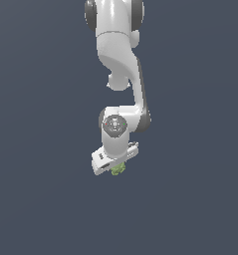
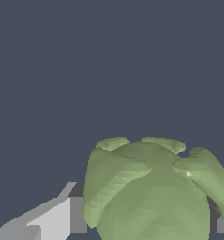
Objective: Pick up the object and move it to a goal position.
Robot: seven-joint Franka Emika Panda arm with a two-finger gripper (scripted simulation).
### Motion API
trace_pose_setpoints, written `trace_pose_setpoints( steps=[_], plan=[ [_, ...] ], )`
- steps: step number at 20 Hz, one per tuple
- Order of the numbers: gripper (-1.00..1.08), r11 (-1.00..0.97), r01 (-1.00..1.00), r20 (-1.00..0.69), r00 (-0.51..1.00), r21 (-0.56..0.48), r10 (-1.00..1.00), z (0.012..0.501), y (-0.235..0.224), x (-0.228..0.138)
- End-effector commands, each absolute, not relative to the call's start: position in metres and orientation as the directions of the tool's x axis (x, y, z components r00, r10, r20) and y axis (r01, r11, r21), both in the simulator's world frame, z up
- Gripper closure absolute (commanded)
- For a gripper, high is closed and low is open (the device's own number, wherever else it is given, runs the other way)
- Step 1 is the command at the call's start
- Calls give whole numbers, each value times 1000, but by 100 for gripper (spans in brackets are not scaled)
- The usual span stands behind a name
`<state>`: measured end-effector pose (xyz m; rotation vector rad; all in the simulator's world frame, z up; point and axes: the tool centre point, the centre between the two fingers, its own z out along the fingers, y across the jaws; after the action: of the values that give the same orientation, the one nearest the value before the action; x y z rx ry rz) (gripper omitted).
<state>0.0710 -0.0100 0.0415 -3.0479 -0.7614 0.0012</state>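
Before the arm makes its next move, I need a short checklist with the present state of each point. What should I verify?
1. Object lies between the pincer fingers: ok, the wrist view shows a finger on each side.
2. Fingers pressing firmly on the object: cannot tell, contact faces are hidden.
3. Object lifted off the surface: cannot tell, the plain background shows no shadow or edge.
4. Goal position visible: not ok, no marker in either view.
5. Path around the arm free: ok, nothing else appears.
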Motion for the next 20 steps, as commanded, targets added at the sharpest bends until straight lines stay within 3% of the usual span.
trace_pose_setpoints(
  steps=[1,9,20],
  plan=[
    [108,-882,471,0,882,0,471,44,-5,68],
    [108,-882,471,0,882,0,471,61,23,43],
    [108,-882,471,-1,882,1,471,104,97,-18]
  ],
)
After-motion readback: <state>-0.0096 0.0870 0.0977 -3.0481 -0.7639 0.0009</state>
